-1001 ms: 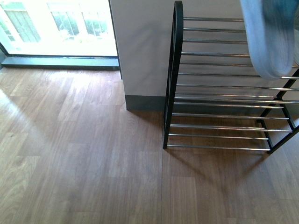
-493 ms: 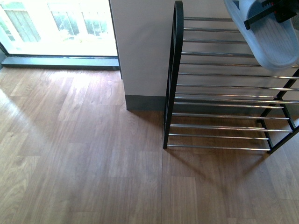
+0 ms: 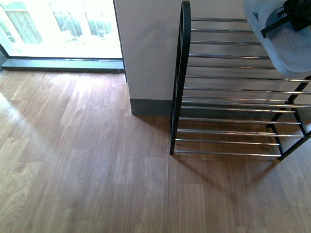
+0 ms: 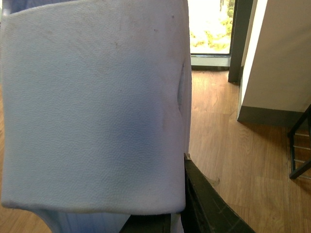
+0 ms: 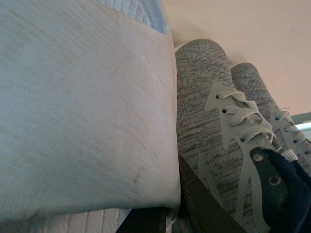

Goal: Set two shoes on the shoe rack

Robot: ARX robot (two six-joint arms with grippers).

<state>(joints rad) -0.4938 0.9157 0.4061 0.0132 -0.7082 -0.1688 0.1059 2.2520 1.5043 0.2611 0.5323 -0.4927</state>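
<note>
We hold one slide [image 3: 282, 46] in our right hand [image 3: 286, 19] over the rack [image 3: 228, 92], above its upper bars at the right end. Beside it sit the sneakers [image 5: 218, 145]. Our left hand clamps the second slide [image 4: 92, 107] above the floor [image 4: 228, 160].

Warm brown wood-plank flooring [image 3: 87, 165] ran across the room, streaked with daylight near the far side. A tall window [image 3: 58, 26] with a dark frame stood at the back left, washed out by bright sun, with greenery faintly visible beyond the glass. Beside it a plain pale wall [image 3: 146, 43] jutted forward as a corner, finished at the bottom with a dark grey skirting board [image 3: 149, 107].
</note>
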